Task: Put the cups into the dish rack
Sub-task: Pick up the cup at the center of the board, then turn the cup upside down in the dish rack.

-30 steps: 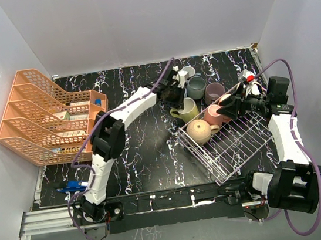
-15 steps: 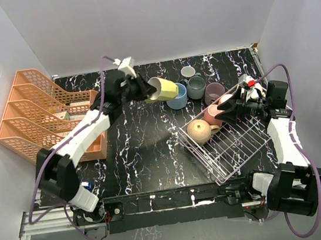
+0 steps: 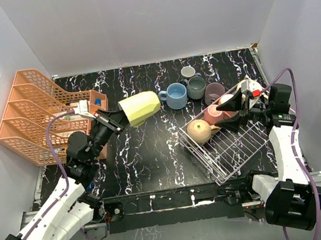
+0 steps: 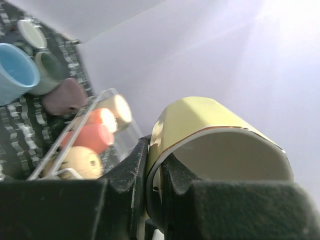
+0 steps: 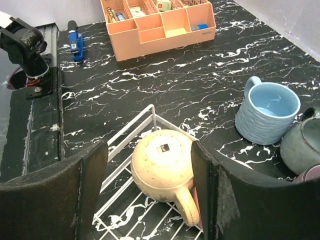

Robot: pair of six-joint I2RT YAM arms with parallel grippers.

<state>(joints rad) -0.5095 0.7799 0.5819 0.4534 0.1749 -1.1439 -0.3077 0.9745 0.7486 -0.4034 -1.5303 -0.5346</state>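
Note:
My left gripper (image 3: pixel 119 119) is shut on the rim wall of a pale yellow cup (image 3: pixel 140 108), held in the air left of centre; one finger sits inside the cup (image 4: pixel 215 130), one outside. The white wire dish rack (image 3: pixel 242 145) stands at the right, tilted. In it lie a tan cup (image 3: pixel 199 131) upside down, a pink cup (image 3: pixel 212 114) and a peach cup (image 3: pixel 226 98). My right gripper (image 3: pixel 231 111) hovers open over the rack, its fingers short of the tan cup (image 5: pixel 162 164) and not touching it. Blue (image 3: pixel 175 95), grey-teal (image 3: pixel 196 87), mauve (image 3: pixel 213 93) and small grey (image 3: pixel 188 72) cups stand on the table behind the rack.
An orange tiered organizer (image 3: pixel 35 115) fills the left rear of the black marbled table. A small blue object (image 5: pixel 75 41) lies near the table's near left edge. White walls close in the sides and back.
The left arm has pulled back left and toward its base, carrying the yellow cup away from the cup cluster. The right gripper's fingers have spread wider over the rack.

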